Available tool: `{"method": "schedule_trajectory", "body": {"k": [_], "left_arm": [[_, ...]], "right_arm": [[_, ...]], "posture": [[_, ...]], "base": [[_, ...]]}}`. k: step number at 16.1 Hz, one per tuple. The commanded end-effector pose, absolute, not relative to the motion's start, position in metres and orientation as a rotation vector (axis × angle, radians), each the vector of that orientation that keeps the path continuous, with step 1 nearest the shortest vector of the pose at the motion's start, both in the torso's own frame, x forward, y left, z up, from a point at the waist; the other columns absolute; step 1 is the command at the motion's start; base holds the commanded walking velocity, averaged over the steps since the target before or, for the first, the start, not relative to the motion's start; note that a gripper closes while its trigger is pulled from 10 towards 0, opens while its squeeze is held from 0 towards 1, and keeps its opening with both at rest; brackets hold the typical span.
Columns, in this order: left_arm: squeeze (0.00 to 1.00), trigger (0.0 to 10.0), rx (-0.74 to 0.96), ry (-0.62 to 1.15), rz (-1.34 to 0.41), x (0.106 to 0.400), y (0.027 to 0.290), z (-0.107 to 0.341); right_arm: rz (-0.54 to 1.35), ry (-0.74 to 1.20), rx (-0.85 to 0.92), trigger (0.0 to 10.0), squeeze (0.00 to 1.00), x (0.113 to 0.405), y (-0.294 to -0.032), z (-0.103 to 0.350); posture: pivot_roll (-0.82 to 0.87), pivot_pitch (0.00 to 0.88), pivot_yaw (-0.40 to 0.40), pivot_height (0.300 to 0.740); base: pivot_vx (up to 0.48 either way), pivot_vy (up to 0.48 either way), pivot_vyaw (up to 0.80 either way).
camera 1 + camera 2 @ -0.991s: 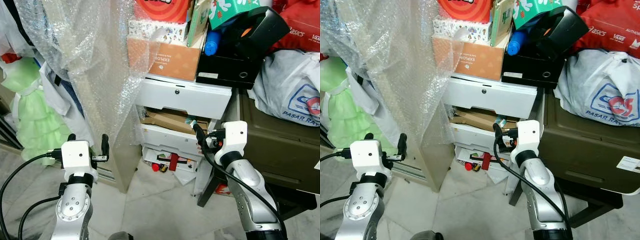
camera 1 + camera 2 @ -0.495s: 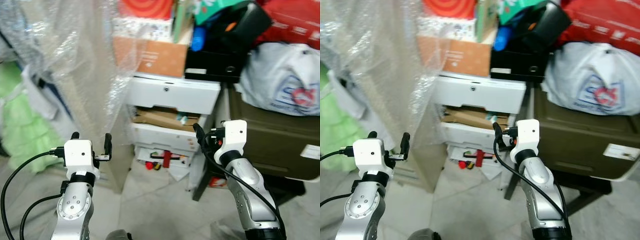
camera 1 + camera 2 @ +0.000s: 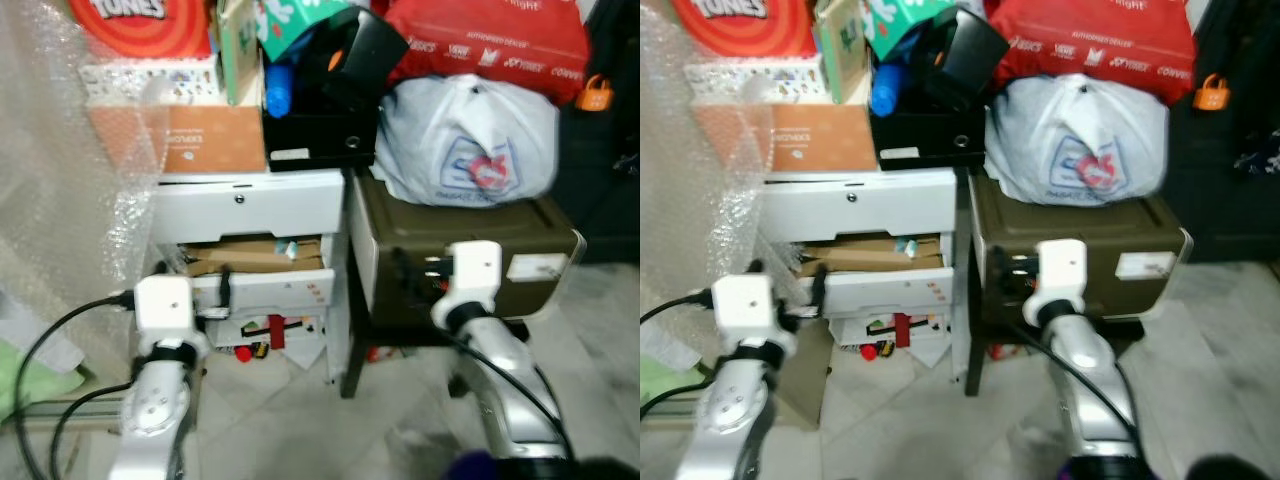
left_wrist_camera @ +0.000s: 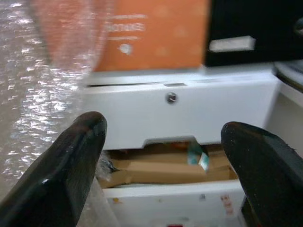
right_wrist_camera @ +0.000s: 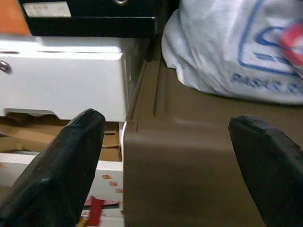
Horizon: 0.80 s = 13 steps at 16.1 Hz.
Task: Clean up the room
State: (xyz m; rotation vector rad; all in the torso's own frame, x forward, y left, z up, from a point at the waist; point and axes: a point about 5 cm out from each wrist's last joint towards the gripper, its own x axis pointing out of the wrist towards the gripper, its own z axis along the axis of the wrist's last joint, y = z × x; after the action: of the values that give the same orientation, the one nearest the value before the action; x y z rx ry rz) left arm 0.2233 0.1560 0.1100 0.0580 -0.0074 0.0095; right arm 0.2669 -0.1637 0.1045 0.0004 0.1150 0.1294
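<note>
You're in the approach step, nothing picked yet. Left gripper (image 4: 161, 165) and right gripper (image 5: 165, 165) both spread wide, empty. Clutter sits under white drawers (image 3: 255, 200); next, bend & reach for red toy (image 3: 276, 331).

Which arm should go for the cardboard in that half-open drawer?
Probably left. The left tool, open, hangs before the drawer holding the cardboard; the right tool faces the brown cabinet.

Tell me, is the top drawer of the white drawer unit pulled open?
No. The top drawer sits closed, flush with the white drawer unit, while the drawer under it is pulled out with cardboard inside.
</note>
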Motion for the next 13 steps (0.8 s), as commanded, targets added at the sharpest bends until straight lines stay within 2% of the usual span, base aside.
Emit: {"method": "schedule_trajectory", "body": {"k": [1,8,13], "left_arm": [[0.00,10.0,0.070,0.030,0.037,0.2188,0.1650,0.1041],[0.00,10.0,0.067,0.025,0.052,0.2202,0.1658,0.1045],[0.00,10.0,0.067,0.018,0.054,0.2214,0.1658,0.1049]], "right_arm": [[0.161,0.103,0.021,10.0,0.00,0.2700,-0.1523,0.1077],[0.182,0.096,-0.012,10.0,0.00,0.2716,-0.1499,0.1088],[0.196,0.090,-0.013,10.0,0.00,0.2736,-0.1477,0.1089]], "posture": [[-0.09,0.000,0.005,0.740],[-0.09,0.000,-0.001,0.740],[-0.09,0.000,-0.002,0.740]], "base": [[0.000,0.000,0.00],[0.000,0.000,0.00],[0.000,0.000,0.80]]}}
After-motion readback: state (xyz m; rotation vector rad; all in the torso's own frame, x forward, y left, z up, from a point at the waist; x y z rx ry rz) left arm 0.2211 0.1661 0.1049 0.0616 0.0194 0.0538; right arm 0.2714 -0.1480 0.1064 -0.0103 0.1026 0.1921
